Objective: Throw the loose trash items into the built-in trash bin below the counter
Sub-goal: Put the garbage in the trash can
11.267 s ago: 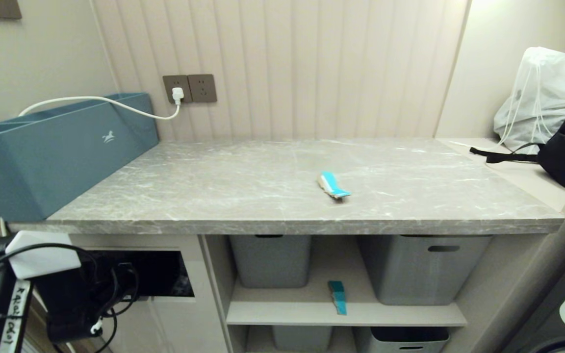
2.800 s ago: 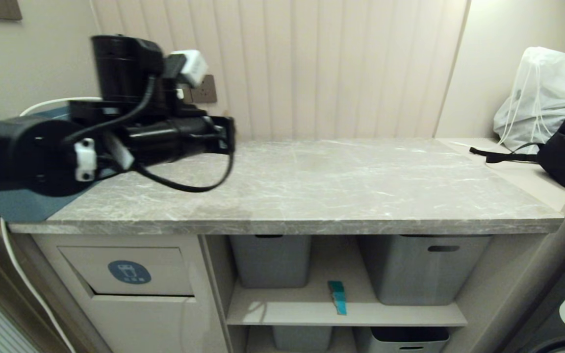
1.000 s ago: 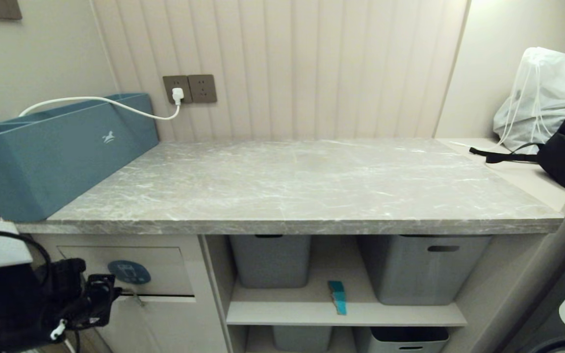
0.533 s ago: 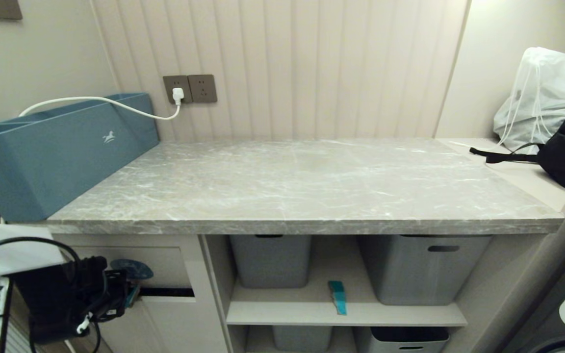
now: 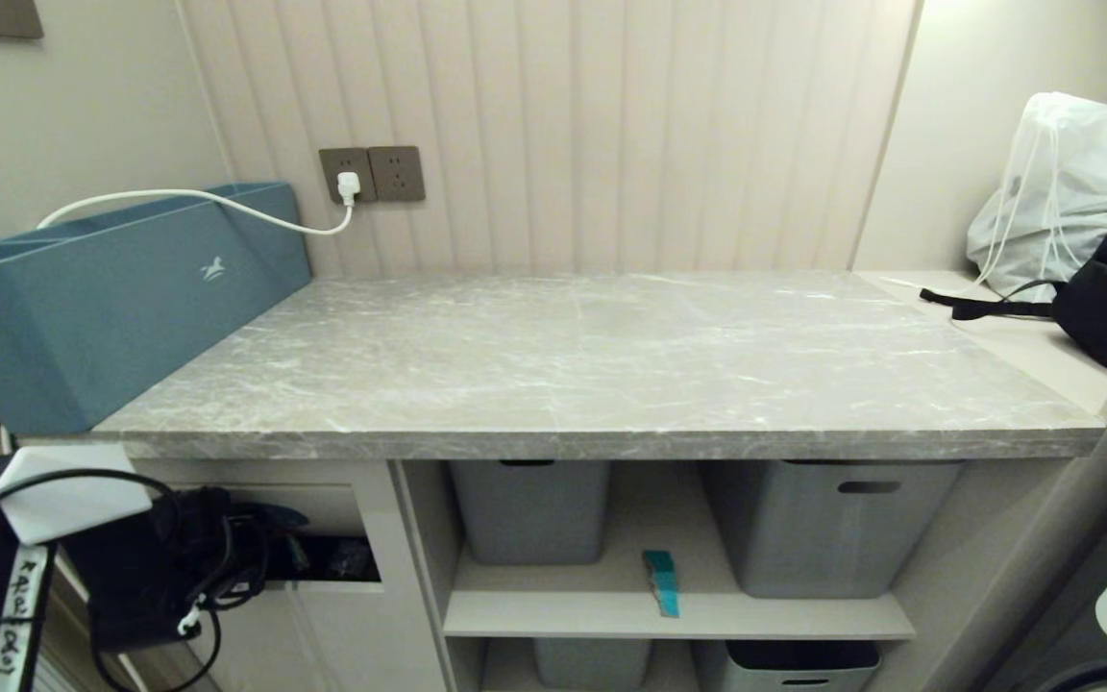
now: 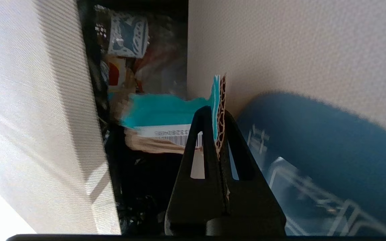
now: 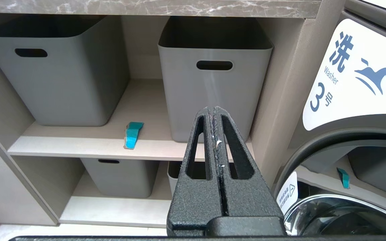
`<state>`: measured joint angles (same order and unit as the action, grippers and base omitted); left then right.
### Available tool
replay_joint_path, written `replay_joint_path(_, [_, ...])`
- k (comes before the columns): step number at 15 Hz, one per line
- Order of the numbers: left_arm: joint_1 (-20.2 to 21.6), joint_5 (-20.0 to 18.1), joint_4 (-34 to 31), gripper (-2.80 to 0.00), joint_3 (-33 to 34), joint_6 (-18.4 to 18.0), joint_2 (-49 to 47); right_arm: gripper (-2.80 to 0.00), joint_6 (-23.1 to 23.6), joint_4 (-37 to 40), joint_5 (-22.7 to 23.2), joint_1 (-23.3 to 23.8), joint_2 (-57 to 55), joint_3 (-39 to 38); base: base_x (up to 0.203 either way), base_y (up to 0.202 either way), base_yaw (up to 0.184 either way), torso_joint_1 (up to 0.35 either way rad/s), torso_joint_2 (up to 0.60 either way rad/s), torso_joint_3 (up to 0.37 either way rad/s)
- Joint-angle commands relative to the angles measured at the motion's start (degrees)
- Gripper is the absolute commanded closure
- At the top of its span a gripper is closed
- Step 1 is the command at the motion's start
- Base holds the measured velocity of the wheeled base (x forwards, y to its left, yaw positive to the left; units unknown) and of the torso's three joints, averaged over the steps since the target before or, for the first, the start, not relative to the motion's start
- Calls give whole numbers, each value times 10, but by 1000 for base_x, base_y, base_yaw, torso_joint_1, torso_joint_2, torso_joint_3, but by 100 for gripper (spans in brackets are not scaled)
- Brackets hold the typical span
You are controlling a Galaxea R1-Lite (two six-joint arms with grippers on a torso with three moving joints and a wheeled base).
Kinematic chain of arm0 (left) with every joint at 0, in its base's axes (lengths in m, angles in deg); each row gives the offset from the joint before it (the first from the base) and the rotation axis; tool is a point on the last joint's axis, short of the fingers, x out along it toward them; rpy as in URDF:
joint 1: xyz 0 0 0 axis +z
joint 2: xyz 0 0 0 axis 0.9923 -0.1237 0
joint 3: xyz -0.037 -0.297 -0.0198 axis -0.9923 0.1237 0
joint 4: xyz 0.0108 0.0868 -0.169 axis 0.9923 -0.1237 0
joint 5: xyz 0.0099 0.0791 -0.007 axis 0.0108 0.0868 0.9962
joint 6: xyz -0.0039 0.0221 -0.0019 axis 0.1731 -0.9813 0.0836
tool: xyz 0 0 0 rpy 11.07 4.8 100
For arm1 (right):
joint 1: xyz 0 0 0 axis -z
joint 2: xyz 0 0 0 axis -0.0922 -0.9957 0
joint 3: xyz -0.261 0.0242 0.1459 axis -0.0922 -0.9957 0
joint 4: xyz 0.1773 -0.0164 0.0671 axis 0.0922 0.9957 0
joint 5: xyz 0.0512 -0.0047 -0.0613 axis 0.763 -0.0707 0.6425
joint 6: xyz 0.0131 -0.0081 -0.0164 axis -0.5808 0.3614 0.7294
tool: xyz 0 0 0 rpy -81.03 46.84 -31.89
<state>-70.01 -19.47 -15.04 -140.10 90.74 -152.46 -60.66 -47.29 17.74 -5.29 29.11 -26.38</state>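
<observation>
The left tool (image 6: 219,134) reaches low under the tabletop (image 5: 592,365), pressing the built-in trash bin's flap (image 6: 297,67) inward, its fingers pinched on a teal wrapper (image 6: 166,110) at the dark opening. The right tool (image 7: 214,134) hangs parked with fingers pressed together, facing the shelf (image 7: 89,142) where another teal wrapper (image 7: 132,134) lies between grey tubs (image 7: 213,80).

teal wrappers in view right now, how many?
2. One teal wrapper is pinched in the left gripper at the trash bin's open flap. The other lies on the shelf between the grey tubs. More may be hidden inside the bin.
</observation>
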Motion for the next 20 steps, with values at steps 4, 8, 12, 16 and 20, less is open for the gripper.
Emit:
replay_joint_path(4, [-8,2,3,-280,-8,4,0,0,0,0,0,0,0,0,0,0,0,0,0,0])
replay_joint_path(8, [-8,3,3,-280,22,6,7,0,0,0,0,0,0,0,0,0,0,0,0,0])
replay_joint_path(12, [-4,23,3,-280,111,21,59,0,0,0,0,0,0,0,0,0,0,0,0,0])
replay_joint_path(16, [-9,37,-6,0,218,29,143,0,0,0,0,0,0,0,0,0,0,0,0,0])
replay_joint_path(20, [-48,9,-96,0,312,13,307,0,0,0,0,0,0,0,0,0,0,0,0,0])
